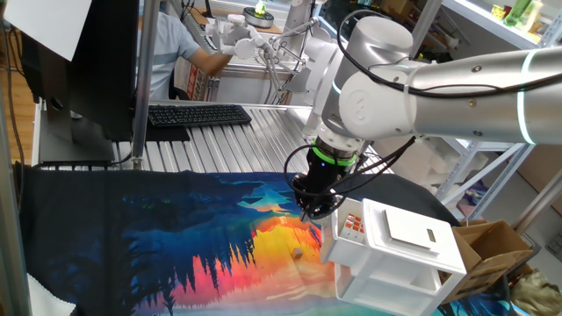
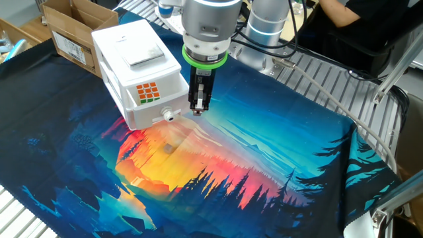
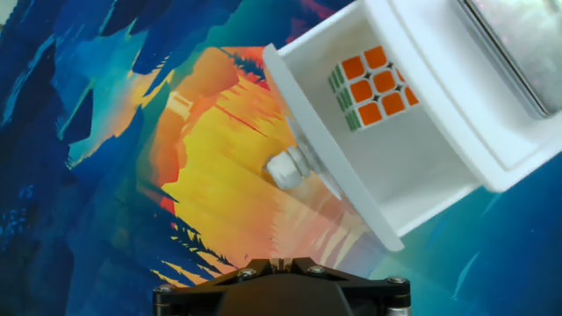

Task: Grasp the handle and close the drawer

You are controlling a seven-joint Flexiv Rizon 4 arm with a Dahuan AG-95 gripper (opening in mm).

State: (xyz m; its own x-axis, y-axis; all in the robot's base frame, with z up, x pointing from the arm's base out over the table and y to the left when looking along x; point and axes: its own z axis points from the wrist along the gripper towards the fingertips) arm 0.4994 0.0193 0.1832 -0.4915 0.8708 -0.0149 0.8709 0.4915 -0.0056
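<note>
The small white cabinet (image 2: 135, 49) stands on the painted cloth. Its top drawer (image 2: 155, 106) is pulled out, with a cube showing red-orange squares (image 2: 149, 91) inside. The round white knob handle (image 2: 169, 115) sticks out of the drawer's front panel. My gripper (image 2: 198, 107) points down just to the right of the knob, apart from it, fingers together and empty. In the hand view the knob (image 3: 285, 168) lies ahead of the fingertips (image 3: 283, 261), beside the open drawer (image 3: 413, 167). In the one fixed view the gripper (image 1: 314, 211) hangs left of the drawer (image 1: 353, 226).
A colourful cloth (image 2: 218, 172) covers the table. A small tan object (image 1: 299, 253) lies on it near the cabinet. Cardboard boxes (image 2: 66, 26) (image 1: 492, 246) stand beside the cabinet. A keyboard (image 1: 198, 114) and a seated person (image 1: 180, 44) are at the back.
</note>
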